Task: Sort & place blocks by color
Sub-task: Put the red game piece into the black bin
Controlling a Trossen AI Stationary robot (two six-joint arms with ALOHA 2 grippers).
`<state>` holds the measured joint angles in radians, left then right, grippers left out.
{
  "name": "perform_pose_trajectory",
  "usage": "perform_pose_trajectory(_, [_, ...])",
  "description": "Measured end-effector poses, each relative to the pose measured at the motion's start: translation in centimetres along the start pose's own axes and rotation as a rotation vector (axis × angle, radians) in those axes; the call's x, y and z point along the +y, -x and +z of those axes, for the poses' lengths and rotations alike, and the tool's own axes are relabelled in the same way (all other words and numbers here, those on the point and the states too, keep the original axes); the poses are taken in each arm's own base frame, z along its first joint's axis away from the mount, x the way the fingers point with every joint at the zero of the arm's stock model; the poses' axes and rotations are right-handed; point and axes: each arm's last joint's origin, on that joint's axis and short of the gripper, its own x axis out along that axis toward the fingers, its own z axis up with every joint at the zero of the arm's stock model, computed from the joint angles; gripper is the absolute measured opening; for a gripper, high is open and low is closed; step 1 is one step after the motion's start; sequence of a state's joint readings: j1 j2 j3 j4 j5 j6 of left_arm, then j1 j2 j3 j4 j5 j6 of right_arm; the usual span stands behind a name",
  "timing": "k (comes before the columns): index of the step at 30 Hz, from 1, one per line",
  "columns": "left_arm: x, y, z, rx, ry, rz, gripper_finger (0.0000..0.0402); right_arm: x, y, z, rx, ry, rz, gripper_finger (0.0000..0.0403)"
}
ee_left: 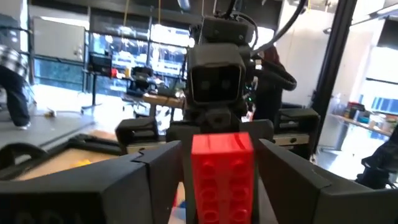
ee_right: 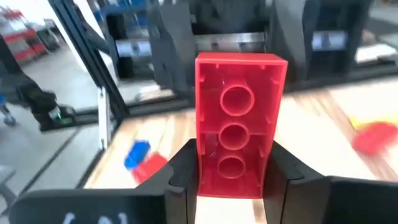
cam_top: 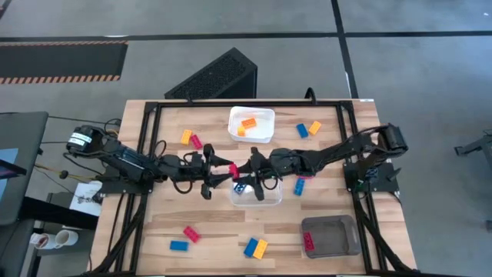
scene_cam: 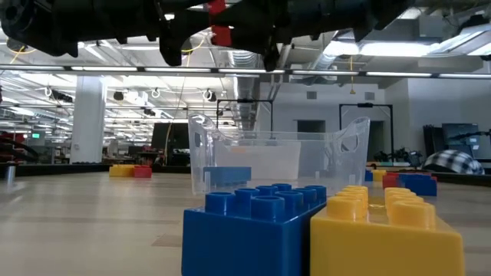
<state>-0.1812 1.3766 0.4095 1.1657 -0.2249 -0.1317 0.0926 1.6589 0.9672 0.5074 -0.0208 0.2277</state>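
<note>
A red studded block [cam_top: 233,171] hangs in the air between my two grippers, above a clear container [cam_top: 265,198] at mid-table that has a blue block [cam_top: 241,187] in it. My left gripper [cam_top: 223,171] reaches in from the table's left and my right gripper [cam_top: 247,173] from the right, tip to tip, only the right one shut on this block. A white tray [cam_top: 261,135] near the far edge holds orange blocks [cam_top: 247,123]. A grey tray [cam_top: 338,231] near the right front corner holds a red block [cam_top: 309,241]. My left gripper has let go of the red block [ee_left: 222,168], its two opening fingers still one on each long side, at the end toward the table's left. The fingers lie level and along the block, which is lifted clear with its studded face toward this wrist camera. My right gripper pinches the other end of the red block [ee_right: 231,171] between its two fingers, level, coming from the table's right. Its hollow underside faces this wrist camera. The block is clear of the table and of the container below.
Loose blocks lie about: yellow and red [cam_top: 191,139] at far left, blue and yellow [cam_top: 308,128] at far right, blue and red [cam_top: 300,185] right of the container, red and blue [cam_top: 184,239] at near left, and blue and yellow [cam_top: 255,247] at the near edge.
</note>
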Motion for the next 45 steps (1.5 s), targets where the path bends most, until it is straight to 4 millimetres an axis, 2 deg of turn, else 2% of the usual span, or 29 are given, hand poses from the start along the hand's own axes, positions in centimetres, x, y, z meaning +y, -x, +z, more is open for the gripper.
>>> perform_pose_trajectory(3, [0.2,0.1,0.6,-0.028,-0.002,0.006,0.0211,-0.3,1.3,0.4,0.092,-0.034,-0.058,0.0117])
perform_pose_trajectory(6, [0.2,0.3,1.2,-0.027,-0.015,0.010,0.0237,-0.4,3.3,0.5,0.214,-0.129,-0.190,0.0117])
perform_pose_trajectory(9, [0.3,0.5,1.4,-0.008,-0.019,0.012,0.0265,0.5,5.5,-0.1,0.348,-0.219,-0.300,0.0117])
perform_pose_trajectory(12, [0.3,0.7,1.6,0.010,-0.017,0.014,0.0289,3.0,7.4,-0.3,0.411,-0.272,-0.307,0.0117])
perform_pose_trajectory(16, [0.2,0.9,1.8,0.019,0.003,0.009,0.0306,7.4,9.9,-1.0,0.509,-0.309,-0.202,0.0117])
perform_pose_trajectory(19, [-0.1,1.0,1.9,0.016,0.010,-0.013,0.0309,10.7,11.9,-2.5,0.618,-0.346,-0.164,0.0117])
perform_pose_trajectory(24, [-1.0,1.2,1.6,0.039,0.073,-0.057,0.0309,15.3,15.1,-4.7,0.735,-0.559,-0.173,0.0132])
perform_pose_trajectory(29, [-1.8,1.4,1.2,0.074,0.109,-0.098,0.0309,18.4,17.9,-7.0,0.802,-0.647,-0.227,0.0135])
perform_pose_trajectory(35, [-1.9,1.4,1.2,0.074,0.111,-0.081,0.0309,19.3,19.2,-10.1,0.889,-0.693,-0.423,0.0153])
perform_pose_trajectory(41, [-1.9,1.4,1.2,0.072,0.111,-0.075,0.0309,19.0,18.5,-11.2,1.005,-0.684,-0.482,0.0232])
perform_pose_trajectory(45, [-1.9,1.4,1.2,0.076,0.118,-0.073,0.0309,18.4,17.7,-11.0,1.050,-0.649,-0.464,0.0274])
